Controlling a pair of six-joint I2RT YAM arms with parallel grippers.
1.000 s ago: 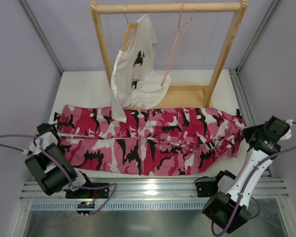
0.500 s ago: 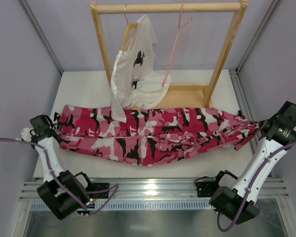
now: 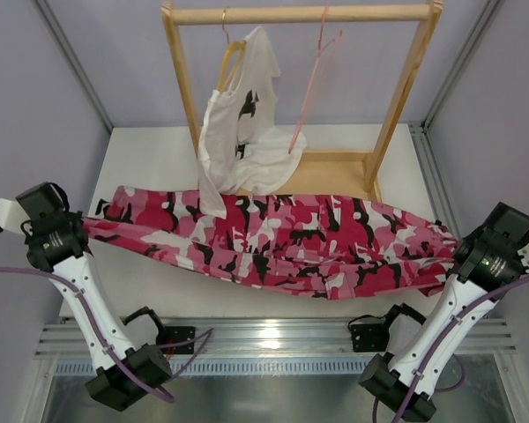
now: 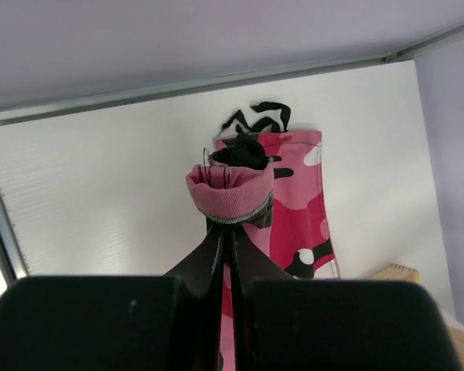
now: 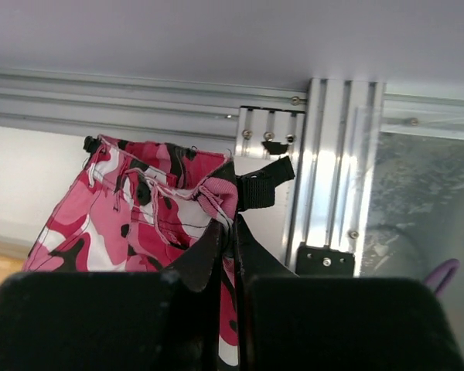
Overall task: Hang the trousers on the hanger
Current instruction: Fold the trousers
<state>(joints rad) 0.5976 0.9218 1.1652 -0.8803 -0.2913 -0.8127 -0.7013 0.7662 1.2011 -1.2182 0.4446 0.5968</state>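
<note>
Trousers point(image 3: 273, 242) sag over the desk point(image 3: 159, 159), strung between both arms, near the rack's point(image 3: 406, 79) pink wire hanger point(image 3: 313, 84). Left wrist view: left pincer point(image 4: 230, 224) clamps one bunched end. Right wrist view: right pincer point(image 5: 230, 228) pinches the other end's edge.

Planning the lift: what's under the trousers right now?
White table, the rack's wooden base and a white shirt show around the trousers, pinched by left fingers and right fingers. Anything beneath the cloth is covered.

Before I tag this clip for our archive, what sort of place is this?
Probably a lab test cell for robot garment handling: plain panel walls, aluminium frame rails, a wooden rack on a white table.
</note>
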